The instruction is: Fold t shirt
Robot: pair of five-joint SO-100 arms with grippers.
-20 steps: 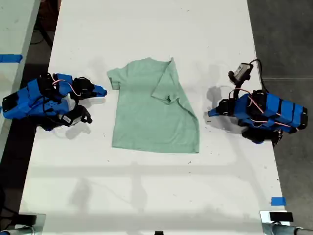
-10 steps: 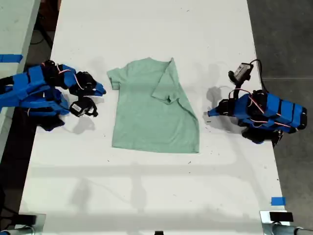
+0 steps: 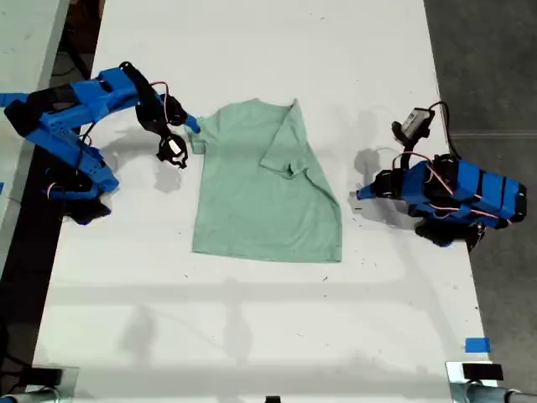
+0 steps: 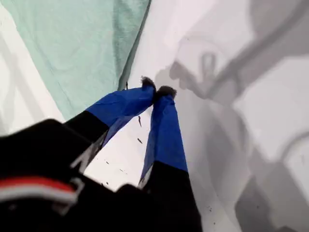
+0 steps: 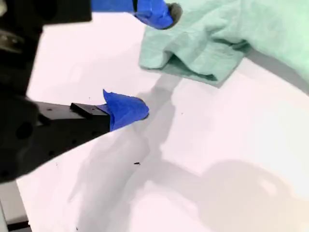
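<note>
The pale mint-green t shirt (image 3: 252,201) lies flat on the white table (image 3: 252,336), its sleeve on the exterior view's right folded inward over the body. My second gripper (image 3: 188,128) is open at the sleeve on the exterior view's left. In the second wrist view, that bunched sleeve (image 5: 203,46) lies just past the gripper (image 5: 145,60), one fingertip (image 5: 161,12) at its edge. My first gripper (image 3: 361,195) rests shut and holds nothing, a little off the shirt's edge on the exterior view's right. Its closed tips (image 4: 157,92) sit beside the cloth (image 4: 72,43).
A small grey camera module on a cable (image 3: 413,124) stands above the first arm. Blue tape (image 3: 477,345) marks the table's near corner on the exterior view's right. A second table (image 3: 21,50) borders the exterior view's left, with dark floor on the right.
The second arm rose from its rest at the exterior view's left and reached up and across to the shirt's sleeve, jaws open. The first arm has not moved.
</note>
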